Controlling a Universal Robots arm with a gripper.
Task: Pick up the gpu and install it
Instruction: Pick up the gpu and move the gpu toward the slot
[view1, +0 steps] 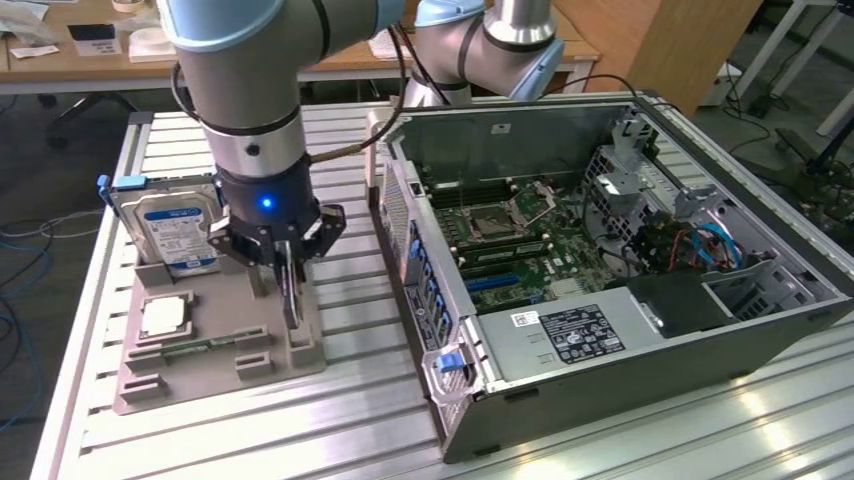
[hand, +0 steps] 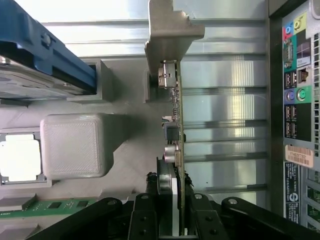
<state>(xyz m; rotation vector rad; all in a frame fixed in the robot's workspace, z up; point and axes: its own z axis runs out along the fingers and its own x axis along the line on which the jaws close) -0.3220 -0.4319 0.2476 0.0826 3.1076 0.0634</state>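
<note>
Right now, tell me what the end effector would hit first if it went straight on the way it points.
The gpu. It is held on edge just above the grey holder tray, directly in line with the end effector, which sits at the card's near edge. Beyond the card is the tray itself.

The arm (view1: 247, 90) reaches straight down, wrist (view1: 262, 200) vertical. The gripper (view1: 288, 272) has its jaws pinched on the gpu (view1: 291, 305), gripping its top edge.
</note>
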